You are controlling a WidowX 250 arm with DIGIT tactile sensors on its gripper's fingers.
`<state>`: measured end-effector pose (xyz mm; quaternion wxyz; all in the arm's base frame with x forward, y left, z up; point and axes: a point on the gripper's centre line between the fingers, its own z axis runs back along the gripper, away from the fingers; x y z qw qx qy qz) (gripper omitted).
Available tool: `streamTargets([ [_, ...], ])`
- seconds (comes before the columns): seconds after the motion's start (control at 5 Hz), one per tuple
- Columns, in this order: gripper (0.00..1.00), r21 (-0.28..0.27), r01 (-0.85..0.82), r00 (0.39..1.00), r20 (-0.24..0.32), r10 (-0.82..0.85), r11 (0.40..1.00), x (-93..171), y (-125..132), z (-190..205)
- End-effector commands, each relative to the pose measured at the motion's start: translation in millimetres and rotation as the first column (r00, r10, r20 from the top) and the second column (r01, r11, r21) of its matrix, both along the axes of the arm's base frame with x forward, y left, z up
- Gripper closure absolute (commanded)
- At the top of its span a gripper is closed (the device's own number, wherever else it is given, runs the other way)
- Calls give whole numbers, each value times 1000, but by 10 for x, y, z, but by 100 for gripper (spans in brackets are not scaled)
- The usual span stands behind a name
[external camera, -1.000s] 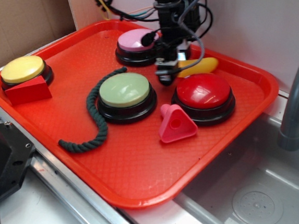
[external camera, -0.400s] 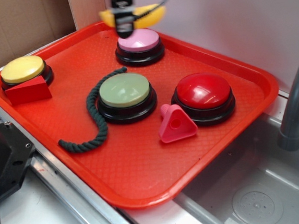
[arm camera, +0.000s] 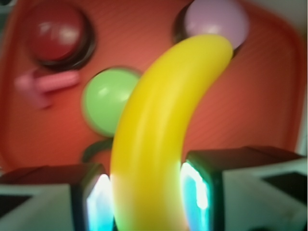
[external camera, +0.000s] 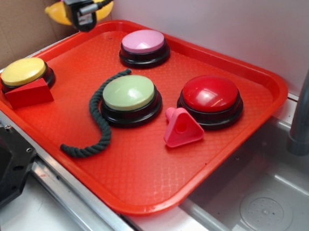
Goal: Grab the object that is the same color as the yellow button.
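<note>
1. While the claw (external camera: 80,9) hung in the air above the far left corner of the red tray (external camera: 138,173), it was clamped on the yellow banana toy (external camera: 61,11), so the grab itself looked done.
2. In the wrist view the banana toy (arm camera: 159,139) ran up between the two dark fingers (arm camera: 231,187), which pressed against its sides near its middle, with no gap visible on either side.
3. The toy was clear of the tray surface; in the outside view its two ends stuck out on either side of the claw, in front of the cardboard wall.
4. The yellow button (external camera: 23,71), the color reference for the task, sat at the left edge of the tray with a red block (external camera: 29,94) touching its front; nothing was touching its top.
5. The other things lay unheld on the tray: the pink button (external camera: 143,41) at the back, the green button (external camera: 128,92) in the middle with a dark green rope (external camera: 99,127) curling around its left side, the red button (external camera: 210,94) to the right, and a pink triangle (external camera: 183,129) just in front of it.
6. By my judgement, little or nothing of the task was left, beyond keeping a firm hold; the smooth glossy toy, held near its middle, could slip or swing.
</note>
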<state>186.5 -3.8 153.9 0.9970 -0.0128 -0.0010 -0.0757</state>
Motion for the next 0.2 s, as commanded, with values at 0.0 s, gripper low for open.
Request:
streamTargets([
  [0.0, 100, 11, -95, 995, 34, 94, 995, 57, -163, 93],
])
